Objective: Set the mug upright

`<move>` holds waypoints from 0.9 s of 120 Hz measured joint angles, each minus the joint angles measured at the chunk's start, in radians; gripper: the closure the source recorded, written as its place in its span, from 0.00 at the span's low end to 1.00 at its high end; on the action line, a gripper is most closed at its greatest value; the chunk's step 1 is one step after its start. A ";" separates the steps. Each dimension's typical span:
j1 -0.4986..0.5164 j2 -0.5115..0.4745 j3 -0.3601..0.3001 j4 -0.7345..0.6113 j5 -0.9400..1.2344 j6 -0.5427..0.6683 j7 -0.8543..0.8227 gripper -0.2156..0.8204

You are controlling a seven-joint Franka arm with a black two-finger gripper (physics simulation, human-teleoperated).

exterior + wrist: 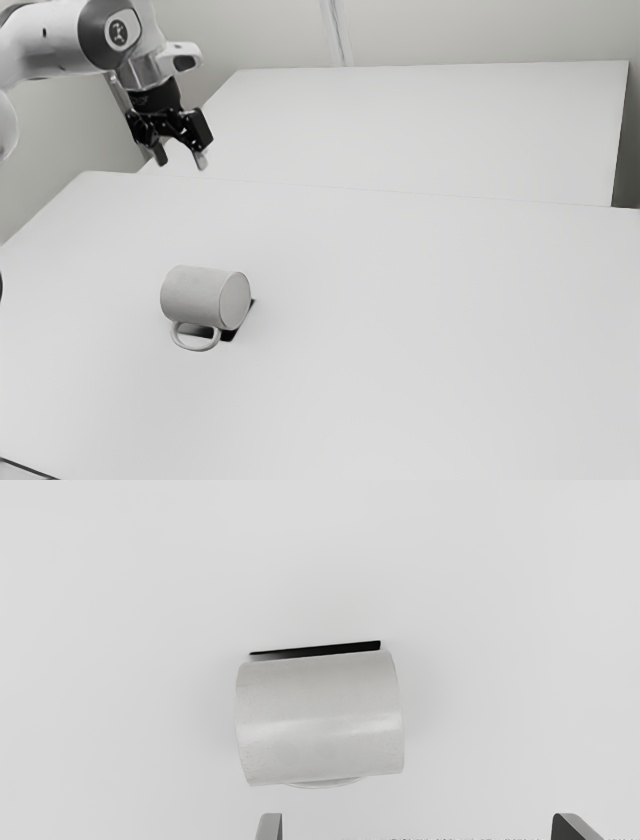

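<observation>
the mug (192, 295) lies on its side on the counter (430, 330), its handle toward the exterior camera. above and apart from it, the hand (181, 161) has its fingers spread wide, holding nothing.

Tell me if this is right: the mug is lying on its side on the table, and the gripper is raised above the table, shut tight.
Not quite: the gripper is open, not shut, as the wrist view shows. It is raised above the table, and the mug lies on its side there.
</observation>
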 joint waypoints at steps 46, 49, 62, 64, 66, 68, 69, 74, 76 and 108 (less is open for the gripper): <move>0.108 -0.006 0.010 -0.103 -0.140 -0.049 0.080 0.23; 0.128 0.005 0.008 -0.103 -0.165 -0.067 0.089 0.23; 0.202 0.045 0.000 -0.102 -0.245 -0.124 0.132 0.23; 0.213 0.052 0.000 -0.102 -0.256 -0.131 0.139 0.23; 0.225 0.063 0.000 -0.102 -0.269 -0.136 0.146 0.23; 0.236 0.073 0.000 -0.102 -0.282 -0.141 0.155 0.23; 0.241 0.078 0.000 -0.102 -0.288 -0.144 0.159 0.23; 0.262 0.098 -0.002 -0.101 -0.313 -0.155 0.180 0.23; 0.272 0.107 -0.003 -0.099 -0.323 -0.159 0.188 0.23; 0.524 0.264 -0.145 -0.014 -0.429 -0.193 0.336 0.23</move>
